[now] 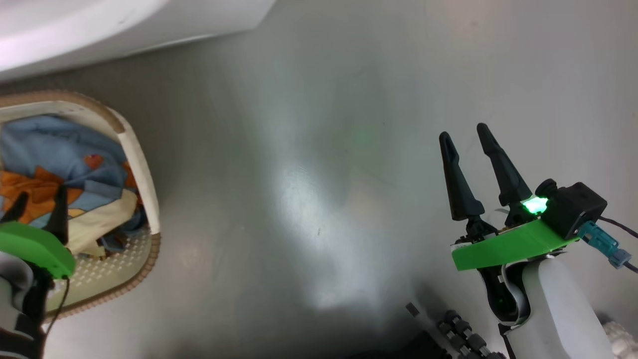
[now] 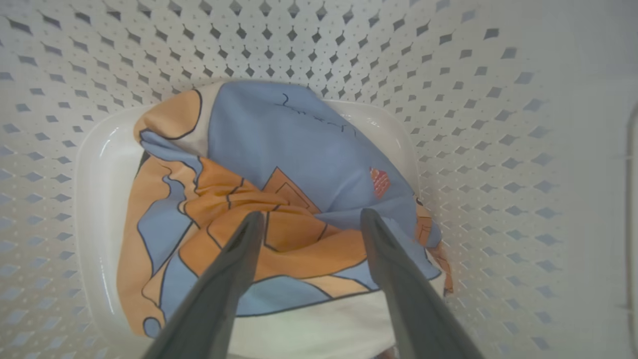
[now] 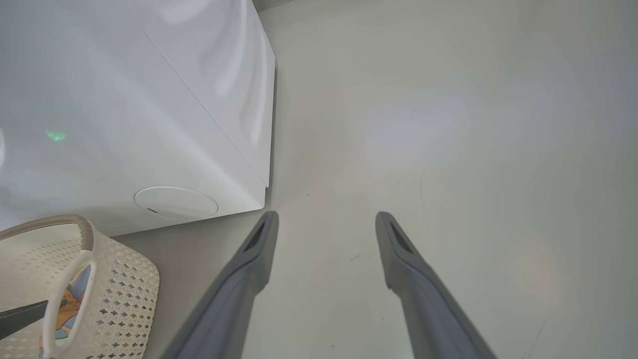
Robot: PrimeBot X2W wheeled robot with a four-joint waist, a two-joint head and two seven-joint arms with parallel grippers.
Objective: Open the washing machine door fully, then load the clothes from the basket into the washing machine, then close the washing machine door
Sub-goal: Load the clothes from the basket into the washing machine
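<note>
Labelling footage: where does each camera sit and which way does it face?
Head view: on the head, facing down at the floor; left hand over the basket, right hand over floor.
Left wrist view: wrist-mounted, looks along its fingers into the basket at the clothes.
Right wrist view: wrist-mounted, looks along its fingers at floor beside the washing machine.
All three share the basket.

Perforated plastic basket (image 2: 448,75); soft cloth clothes (image 2: 279,164); glossy floor (image 1: 319,209).

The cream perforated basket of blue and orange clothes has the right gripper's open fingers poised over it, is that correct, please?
No: the head view shows the left gripper, fingers open, poised over the cream perforated basket of blue and orange clothes; the right gripper hangs over grey floor.
</note>
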